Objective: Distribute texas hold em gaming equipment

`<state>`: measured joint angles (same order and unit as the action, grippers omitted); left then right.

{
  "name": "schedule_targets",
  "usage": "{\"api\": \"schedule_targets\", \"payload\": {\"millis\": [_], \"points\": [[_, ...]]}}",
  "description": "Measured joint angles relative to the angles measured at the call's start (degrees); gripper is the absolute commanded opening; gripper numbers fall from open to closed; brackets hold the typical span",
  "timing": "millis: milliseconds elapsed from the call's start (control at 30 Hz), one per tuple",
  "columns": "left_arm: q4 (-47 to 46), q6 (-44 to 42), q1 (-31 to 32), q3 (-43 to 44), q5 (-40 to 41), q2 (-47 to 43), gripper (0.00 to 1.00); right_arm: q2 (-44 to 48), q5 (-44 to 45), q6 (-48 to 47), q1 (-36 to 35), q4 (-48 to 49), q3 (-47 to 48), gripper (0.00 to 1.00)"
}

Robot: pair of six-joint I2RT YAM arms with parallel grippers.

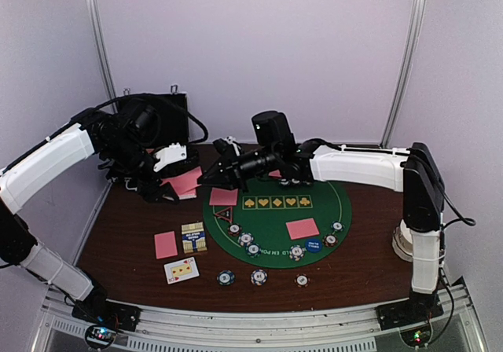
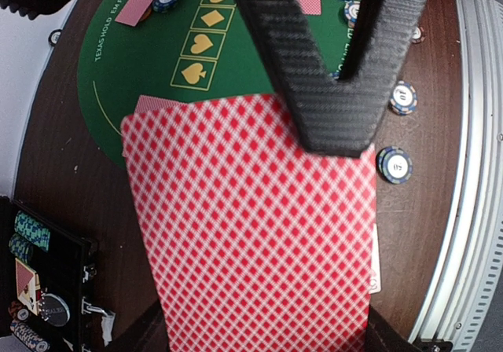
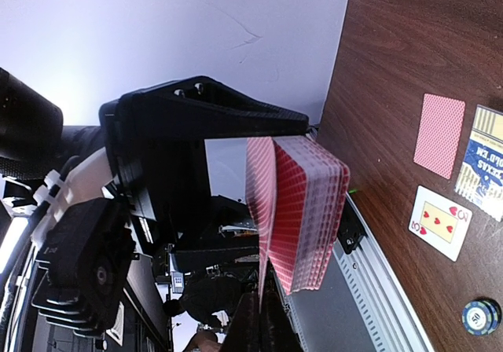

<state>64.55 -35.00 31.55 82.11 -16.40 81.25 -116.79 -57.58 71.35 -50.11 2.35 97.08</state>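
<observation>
Plainly, a deck of glossy, diamond-lattice, pink-backed playing cards (image 2: 251, 234) is clamped between the woven carbon-fibre fingers of the left gripper (image 2: 338, 132), which is narrowed onto it above the dark wooden table (image 1: 126, 234), just left of the round green felt mat (image 1: 271, 226). The outermost card (image 3: 259, 210), fanned slightly off the stack, is pinched at its edge by the right gripper (image 3: 259, 328), whose jaws are closed tight. Round striped chips (image 1: 258, 276) are scattered along the mat's near rim.

Robot lab booth: white panel walls (image 1: 259, 45), alu frame posts (image 1: 405, 61).
</observation>
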Motion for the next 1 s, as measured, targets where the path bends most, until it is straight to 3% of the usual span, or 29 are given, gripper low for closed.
{"api": "schedule_targets", "payload": {"millis": [300,633,833,1000], "points": [[-1.0,0.0,0.0,0.0,-0.1,0.2,0.0,2.3,-1.6,-0.7,3.3,-0.7,-5.2,0.0],[0.2,0.0,0.0,0.0,0.0,0.9,0.0,12.7,-1.6,-5.4,15.1,-4.0,-14.3,0.0],[0.2,0.0,0.0,0.0,0.0,0.9,0.0,11.3,-0.3,-12.4,22.5,-9.7,-12.8,0.0],[0.2,0.0,0.0,0.0,0.0,0.9,0.0,2.6,2.9,-21.1,27.3,-18.4,-3.8,0.0]]}}
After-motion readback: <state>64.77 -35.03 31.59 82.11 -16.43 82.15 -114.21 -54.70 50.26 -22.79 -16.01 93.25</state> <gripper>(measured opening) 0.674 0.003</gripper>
